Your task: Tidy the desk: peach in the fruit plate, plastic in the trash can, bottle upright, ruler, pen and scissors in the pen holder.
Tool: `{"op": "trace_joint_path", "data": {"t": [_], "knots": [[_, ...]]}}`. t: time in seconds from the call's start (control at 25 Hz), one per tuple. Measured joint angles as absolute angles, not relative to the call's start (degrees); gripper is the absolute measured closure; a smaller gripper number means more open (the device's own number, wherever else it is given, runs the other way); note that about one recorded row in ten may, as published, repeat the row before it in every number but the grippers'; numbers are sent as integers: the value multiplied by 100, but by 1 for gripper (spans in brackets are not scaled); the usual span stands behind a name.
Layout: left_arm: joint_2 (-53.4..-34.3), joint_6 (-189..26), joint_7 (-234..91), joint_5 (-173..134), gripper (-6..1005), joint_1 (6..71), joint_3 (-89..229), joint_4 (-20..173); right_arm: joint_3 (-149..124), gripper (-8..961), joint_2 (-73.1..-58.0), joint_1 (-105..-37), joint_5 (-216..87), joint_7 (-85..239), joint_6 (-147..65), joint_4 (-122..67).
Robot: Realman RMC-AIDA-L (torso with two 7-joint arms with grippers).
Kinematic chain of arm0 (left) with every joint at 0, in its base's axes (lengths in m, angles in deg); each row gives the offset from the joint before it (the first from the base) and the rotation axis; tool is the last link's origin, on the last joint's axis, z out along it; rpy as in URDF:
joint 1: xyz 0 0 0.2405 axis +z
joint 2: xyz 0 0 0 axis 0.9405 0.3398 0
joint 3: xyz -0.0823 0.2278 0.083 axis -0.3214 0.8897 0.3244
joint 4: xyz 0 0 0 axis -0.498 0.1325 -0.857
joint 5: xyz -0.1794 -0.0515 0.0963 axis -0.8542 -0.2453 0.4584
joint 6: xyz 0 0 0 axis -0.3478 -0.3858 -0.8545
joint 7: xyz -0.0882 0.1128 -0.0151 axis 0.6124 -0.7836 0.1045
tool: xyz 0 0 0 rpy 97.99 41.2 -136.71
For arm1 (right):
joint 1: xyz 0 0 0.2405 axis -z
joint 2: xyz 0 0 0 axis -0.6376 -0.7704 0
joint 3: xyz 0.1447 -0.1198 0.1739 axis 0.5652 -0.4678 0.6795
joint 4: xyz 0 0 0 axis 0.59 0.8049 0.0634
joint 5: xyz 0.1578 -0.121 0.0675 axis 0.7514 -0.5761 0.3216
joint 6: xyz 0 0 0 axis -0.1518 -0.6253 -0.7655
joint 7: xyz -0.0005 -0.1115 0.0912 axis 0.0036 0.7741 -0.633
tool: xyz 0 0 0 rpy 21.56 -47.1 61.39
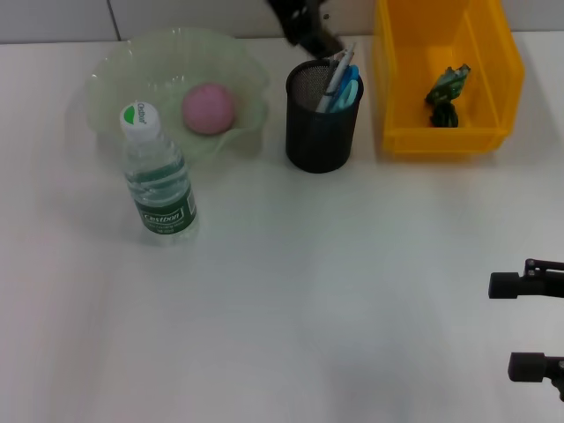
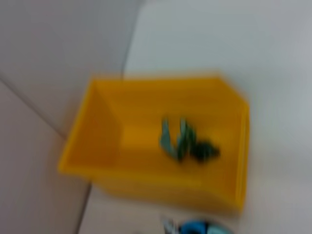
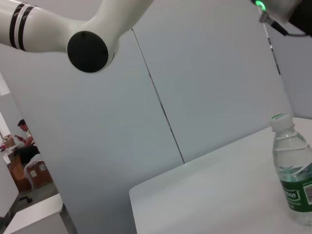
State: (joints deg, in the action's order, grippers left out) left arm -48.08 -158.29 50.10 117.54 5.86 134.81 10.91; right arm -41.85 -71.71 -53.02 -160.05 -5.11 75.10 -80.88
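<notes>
A pink peach (image 1: 209, 107) lies in the pale green fruit plate (image 1: 115, 84). In front of the plate stands the water bottle (image 1: 159, 181) (image 3: 292, 175), upright with its cap on. The black mesh pen holder (image 1: 322, 132) holds a grey pen (image 1: 337, 70) and blue-handled scissors (image 1: 349, 91) (image 2: 197, 227). I cannot make out a ruler. Crumpled green plastic (image 1: 447, 95) (image 2: 184, 142) lies in the yellow trash can (image 1: 414, 137) (image 2: 97, 146). My left gripper (image 1: 304, 26) hovers just behind and above the pen holder. My right gripper (image 1: 504, 326) sits open at the table's right edge, holding nothing.
A grey panelled wall runs behind the table's far edge. The white left arm (image 3: 97, 29) reaches across overhead in the right wrist view. Bare white tabletop (image 1: 308, 308) spreads across the front and middle.
</notes>
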Motion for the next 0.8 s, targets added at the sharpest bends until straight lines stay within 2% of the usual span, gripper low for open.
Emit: {"op": "trace_joint_path", "data": {"t": [0.08,0.12,0.16,0.28,0.32,0.36,0.48,0.52,0.56,0.72,0.8], "knots": [[-4791,-15842,4967,11232,495,817,13334,721,-4176,119,-7167,-5297,-16006,-510,7509,-8098],[-4764,-15926,4642,10124,472,1260,13028,262,-4095,119,-7147,-5297,-16006,-483,7507,-8089],[-4764,-15926,4642,10124,448,1260,13028,262,-4095,119,-7147,-5297,-16006,-483,7507,-8089],[-4724,-16060,3790,8126,377,2100,12603,91,-3864,119,-7125,-5326,-16004,-444,7501,-8072],[-4699,-16267,3035,6931,354,2656,12445,451,-3790,119,-7116,-5332,-16000,-410,7492,-8085],[-4699,-16267,3035,6931,330,2656,12445,451,-3790,119,-7116,-5332,-16000,-410,7492,-8085],[-4673,-16686,2075,6036,259,3240,12390,1122,-3725,119,-7068,-5322,-15993,-350,7390,-8077],[-4695,-17012,1119,5836,243,3774,12408,1652,-3668,119,-7059,-5320,-15993,-275,7313,-8037],[-4695,-17012,1119,5836,227,3774,12408,1652,-3668,119,-7059,-5320,-15993,-275,7313,-8037],[-4670,-17591,-641,5984,212,4522,12510,2887,-3662,119,-7085,-5315,-15997,49,7249,-7821],[-4650,-17631,-740,6079,212,4569,12511,3106,-3676,119,-7092,-5317,-16000,194,7236,-7689]]}}
